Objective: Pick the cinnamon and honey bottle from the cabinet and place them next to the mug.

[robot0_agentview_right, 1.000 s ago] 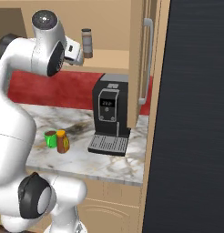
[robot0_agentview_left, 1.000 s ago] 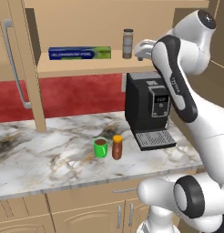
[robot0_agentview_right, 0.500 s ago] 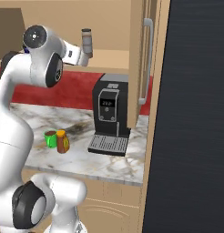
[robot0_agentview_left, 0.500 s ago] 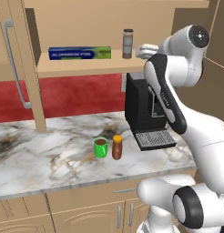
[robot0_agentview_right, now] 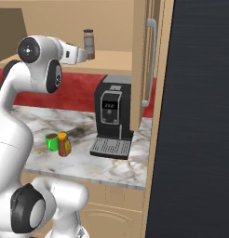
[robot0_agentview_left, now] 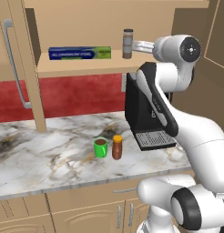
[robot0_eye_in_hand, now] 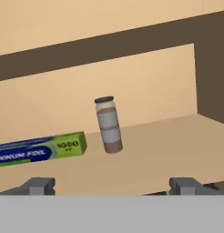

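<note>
Spreading wide and empty, the tool [robot0_eye_in_hand: 112, 184] shows just its fingertips [robot0_eye_in_hand: 38, 185] below the cinnamon [robot0_eye_in_hand: 108, 124].

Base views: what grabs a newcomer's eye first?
The white arm reaching up to the cabinet shelf, its open gripper aimed at the upright cinnamon beside a blue-green foil box. Below, the honey bottle already stands beside the green mug, left of the black coffee machine.

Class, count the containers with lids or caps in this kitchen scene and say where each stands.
2: the cinnamon jar on the cabinet shelf, and the honey bottle on the counter beside the mug.
</note>
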